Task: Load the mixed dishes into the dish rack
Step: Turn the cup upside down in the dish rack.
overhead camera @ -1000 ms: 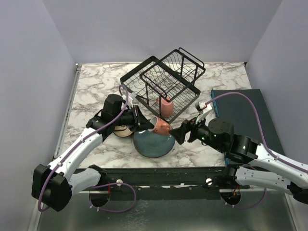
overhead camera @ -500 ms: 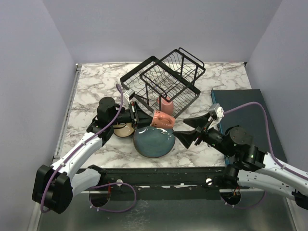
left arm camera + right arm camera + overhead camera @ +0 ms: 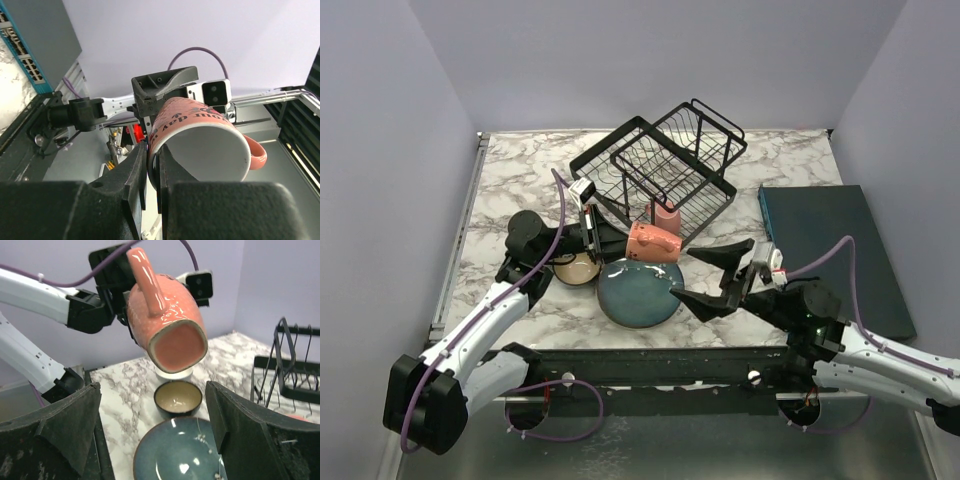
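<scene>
A pink mug [image 3: 655,242] hangs on its side above the table. My left gripper [image 3: 612,240] is shut on it, pinching its wall at the rim [image 3: 152,159]. The mug [image 3: 165,310] shows its base and handle in the right wrist view. Below it lie a dark teal-blue plate [image 3: 640,292] and a dark bowl with a tan inside [image 3: 577,268]. A white bowl [image 3: 172,374] peeks out behind the dark one. My right gripper [image 3: 715,275] is open and empty, just right of the plate. A second pink mug [image 3: 666,218] stands in the black dish rack [image 3: 660,165].
A dark teal flat slab [image 3: 825,250] lies at the right of the marble table [image 3: 510,180]. The rack's wire edge [image 3: 295,370] stands behind my right fingers. Purple walls enclose the table on three sides.
My left gripper has lifted the pink mug up and toward the rack. My right gripper has risen and opened wider.
</scene>
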`<state>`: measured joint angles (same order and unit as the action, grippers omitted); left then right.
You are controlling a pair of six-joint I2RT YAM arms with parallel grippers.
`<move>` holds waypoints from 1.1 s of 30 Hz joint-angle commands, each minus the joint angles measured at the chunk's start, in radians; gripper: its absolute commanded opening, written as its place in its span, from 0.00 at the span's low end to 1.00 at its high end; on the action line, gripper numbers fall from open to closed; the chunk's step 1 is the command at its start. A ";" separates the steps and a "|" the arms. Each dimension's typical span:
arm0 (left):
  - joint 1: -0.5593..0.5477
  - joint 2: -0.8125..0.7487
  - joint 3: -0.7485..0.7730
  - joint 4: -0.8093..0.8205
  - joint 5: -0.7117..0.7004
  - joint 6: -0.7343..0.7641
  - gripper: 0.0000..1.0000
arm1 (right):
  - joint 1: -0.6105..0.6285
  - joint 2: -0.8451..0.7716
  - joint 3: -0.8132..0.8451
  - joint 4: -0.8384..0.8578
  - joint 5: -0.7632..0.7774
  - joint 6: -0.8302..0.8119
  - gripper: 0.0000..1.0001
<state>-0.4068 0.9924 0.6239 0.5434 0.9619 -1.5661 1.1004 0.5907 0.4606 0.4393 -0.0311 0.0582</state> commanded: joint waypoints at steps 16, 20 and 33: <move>0.005 -0.062 -0.017 0.170 0.085 -0.178 0.00 | 0.007 0.089 -0.074 0.471 -0.215 -0.296 0.91; 0.005 -0.075 -0.011 0.173 0.096 -0.187 0.00 | 0.006 0.102 -0.071 0.499 -0.232 -0.317 0.92; 0.005 -0.084 -0.014 0.173 0.118 -0.211 0.00 | 0.006 0.204 -0.020 0.601 -0.282 -0.357 0.92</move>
<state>-0.4068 0.9344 0.6029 0.6579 1.0565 -1.7554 1.1004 0.7685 0.4026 0.9478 -0.2787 -0.2718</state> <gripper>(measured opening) 0.154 0.917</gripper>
